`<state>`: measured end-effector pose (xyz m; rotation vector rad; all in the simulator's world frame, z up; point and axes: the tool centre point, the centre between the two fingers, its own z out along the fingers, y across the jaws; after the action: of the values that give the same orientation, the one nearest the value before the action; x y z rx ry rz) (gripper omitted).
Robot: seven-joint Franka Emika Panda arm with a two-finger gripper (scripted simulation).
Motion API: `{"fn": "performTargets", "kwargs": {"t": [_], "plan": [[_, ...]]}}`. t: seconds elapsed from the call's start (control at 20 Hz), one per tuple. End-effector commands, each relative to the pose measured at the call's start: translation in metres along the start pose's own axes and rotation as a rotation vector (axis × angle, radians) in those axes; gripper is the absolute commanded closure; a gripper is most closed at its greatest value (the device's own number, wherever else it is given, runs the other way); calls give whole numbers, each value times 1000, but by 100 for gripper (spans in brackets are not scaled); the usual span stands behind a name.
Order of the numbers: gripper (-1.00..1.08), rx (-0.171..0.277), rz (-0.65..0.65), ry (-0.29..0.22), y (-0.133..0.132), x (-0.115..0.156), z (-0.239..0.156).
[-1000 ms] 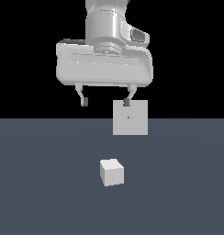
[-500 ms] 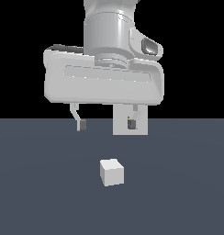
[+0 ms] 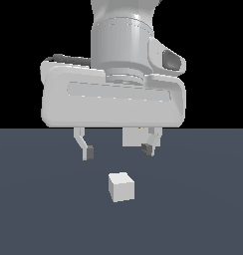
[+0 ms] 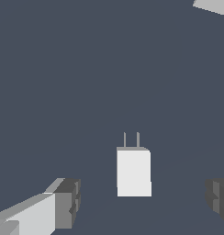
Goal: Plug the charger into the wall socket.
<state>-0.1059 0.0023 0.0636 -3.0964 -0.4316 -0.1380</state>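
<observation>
The pale grey two-fingered gripper (image 3: 117,151) hangs wide open, holding nothing; the small off-white cube-shaped charger (image 3: 121,187) lies on the dark slate floor (image 3: 39,209) just below and between its fingers, untouched; the flat light-grey wall socket (image 3: 132,137) stands behind, mostly hidden.

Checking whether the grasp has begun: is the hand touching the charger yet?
Apart. In the wrist view the charger sits on the floor with bare floor on both sides between it and the open hand's fingers.
</observation>
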Motion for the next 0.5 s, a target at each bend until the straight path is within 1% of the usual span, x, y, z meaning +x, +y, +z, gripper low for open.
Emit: {"fn": "performTargets", "kwargs": {"t": [0.0, 0.2, 0.45], "plan": [[-92, 0, -3, 2, 0, -1, 1], [-92, 0, -1, 0, 0, -1, 3], [-92, 0, -2, 1, 0, -3, 18]]}}
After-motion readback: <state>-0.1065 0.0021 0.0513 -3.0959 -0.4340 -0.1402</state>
